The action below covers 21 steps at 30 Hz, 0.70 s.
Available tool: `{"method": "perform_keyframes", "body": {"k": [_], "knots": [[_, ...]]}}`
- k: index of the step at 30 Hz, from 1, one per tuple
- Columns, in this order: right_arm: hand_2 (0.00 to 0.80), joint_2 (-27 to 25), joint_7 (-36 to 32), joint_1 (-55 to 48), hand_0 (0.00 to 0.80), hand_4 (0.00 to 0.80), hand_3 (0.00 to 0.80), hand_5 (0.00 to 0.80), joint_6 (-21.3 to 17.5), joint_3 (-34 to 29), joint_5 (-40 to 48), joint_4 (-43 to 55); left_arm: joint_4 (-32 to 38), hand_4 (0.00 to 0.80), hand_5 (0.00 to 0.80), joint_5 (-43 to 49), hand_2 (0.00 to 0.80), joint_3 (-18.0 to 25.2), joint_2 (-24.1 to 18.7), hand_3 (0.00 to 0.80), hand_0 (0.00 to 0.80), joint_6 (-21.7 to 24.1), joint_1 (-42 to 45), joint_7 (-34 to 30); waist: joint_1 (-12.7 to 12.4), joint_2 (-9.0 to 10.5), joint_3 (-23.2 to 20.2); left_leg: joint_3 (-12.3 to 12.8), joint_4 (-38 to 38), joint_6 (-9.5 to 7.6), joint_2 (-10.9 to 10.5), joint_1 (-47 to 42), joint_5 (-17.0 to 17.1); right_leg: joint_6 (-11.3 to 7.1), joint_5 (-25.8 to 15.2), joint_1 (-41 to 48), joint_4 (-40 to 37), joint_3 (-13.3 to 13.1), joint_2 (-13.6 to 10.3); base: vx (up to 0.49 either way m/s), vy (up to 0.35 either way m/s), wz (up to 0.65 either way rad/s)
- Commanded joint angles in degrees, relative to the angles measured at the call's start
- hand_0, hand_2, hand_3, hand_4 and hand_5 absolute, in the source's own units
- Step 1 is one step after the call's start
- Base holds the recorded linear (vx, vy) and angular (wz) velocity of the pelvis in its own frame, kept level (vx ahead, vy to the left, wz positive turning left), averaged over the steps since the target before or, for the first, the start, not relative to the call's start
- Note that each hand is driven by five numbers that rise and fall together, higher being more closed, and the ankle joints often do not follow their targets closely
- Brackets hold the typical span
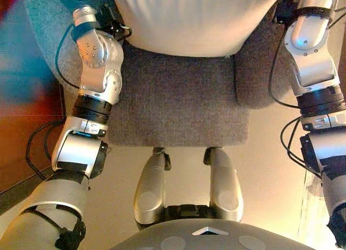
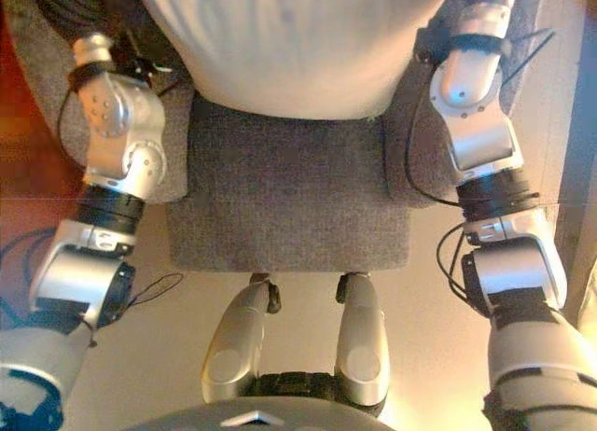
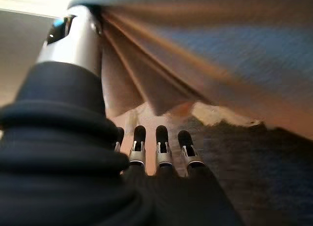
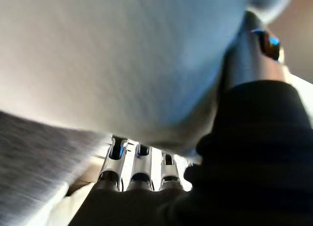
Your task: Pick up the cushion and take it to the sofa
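The white cushion (image 1: 194, 17) hangs between my two hands, just above the back part of the grey sofa seat (image 1: 178, 98). My left hand (image 1: 111, 20) grips its left edge. In the left wrist view the thumb (image 3: 73, 35) presses into the creased cloth (image 3: 220, 50) and the fingers (image 3: 161, 147) lie under it. My right hand (image 1: 284, 12) grips the right edge. In the right wrist view the thumb (image 4: 249, 50) is on the cushion (image 4: 122, 55) and the fingers (image 4: 139, 162) are beneath it.
The sofa's grey armrests flank the seat on the left (image 1: 48, 39) and on the right (image 1: 259, 71). A red-brown floor (image 1: 21, 136) lies to the left and a pale floor (image 1: 270, 169) runs in front of the seat.
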<state>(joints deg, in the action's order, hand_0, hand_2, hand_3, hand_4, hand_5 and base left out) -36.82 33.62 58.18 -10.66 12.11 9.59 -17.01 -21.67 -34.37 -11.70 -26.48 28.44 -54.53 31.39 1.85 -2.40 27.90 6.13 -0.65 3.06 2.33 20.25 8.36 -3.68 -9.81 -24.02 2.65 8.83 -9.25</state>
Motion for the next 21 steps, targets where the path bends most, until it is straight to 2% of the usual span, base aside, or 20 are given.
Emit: {"method": "perform_keyframes", "body": {"k": [1, 4, 8, 13, 21], "knots": [[0.000, -1.92, 1.87, 1.82, 0.000, 0.000, 0.000, 0.000, -8.04, -3.05, -4.34, 8.27, 6.76, 0.000, 0.000, 5.26, 0.000, 0.25, -0.98, 0.000, 0.000, 6.14, -0.32, -1.10, -0.20, 0.38, -8.95, 0.69, 5.58, 0.67, -0.92, 1.98, -8.30, -4.98, 6.18, -2.08, 3.63, -0.57, -2.97, 0.026, 0.001, 0.05], [0.000, -2.48, 0.88, 0.72, 0.000, 0.000, 0.000, 0.000, -7.68, -3.51, -3.86, 8.63, 8.03, 0.000, 0.000, 5.64, 0.000, 0.28, -1.52, 0.000, 0.000, 5.71, 0.11, -1.94, -0.35, 0.58, -9.69, 0.64, 4.95, 0.54, -0.99, 0.76, -8.58, -5.02, 6.46, -0.97, 3.22, -0.15, -2.94, 0.010, -0.004, -0.01], [0.000, -2.50, -0.45, -5.04, 0.000, 0.000, 0.000, 0.000, -8.13, -6.29, -4.95, 11.25, 11.82, 0.000, 0.000, 5.24, 0.000, 2.11, -2.95, 0.000, 0.000, 5.02, 5.12, -4.08, -0.75, 0.87, -10.60, 0.43, 3.81, 0.32, -1.15, -1.40, -8.81, -5.03, 6.61, 1.16, 2.36, 0.56, -2.79, 0.047, -0.014, -0.02], [0.000, -2.89, -1.70, -13.92, 0.000, 0.000, 0.000, 0.000, -8.41, -10.63, -6.02, 15.31, 16.47, 0.000, 0.000, 4.76, 0.000, 4.54, -4.38, 0.000, 0.000, 2.13, 14.74, -8.43, -1.29, 1.34, -12.17, 0.00, 2.94, 0.16, -1.29, -4.51, -9.16, -5.10, 7.02, 4.66, 1.71, 1.15, -2.68, 0.059, -0.011, 0.03], [0.000, -2.33, -3.44, -21.27, 0.000, 0.000, 0.000, 0.000, -8.56, -14.57, -4.17, 16.53, 19.82, 0.000, 0.000, 2.97, 0.000, 6.78, -3.96, 0.000, 0.000, 0.13, 23.25, -11.92, -2.32, 1.79, -15.44, -0.99, 1.53, 0.12, -1.51, -9.57, -9.68, -5.54, 7.20, 10.47, -0.13, 2.75, -2.59, 0.105, -0.021, 0.02]]}}
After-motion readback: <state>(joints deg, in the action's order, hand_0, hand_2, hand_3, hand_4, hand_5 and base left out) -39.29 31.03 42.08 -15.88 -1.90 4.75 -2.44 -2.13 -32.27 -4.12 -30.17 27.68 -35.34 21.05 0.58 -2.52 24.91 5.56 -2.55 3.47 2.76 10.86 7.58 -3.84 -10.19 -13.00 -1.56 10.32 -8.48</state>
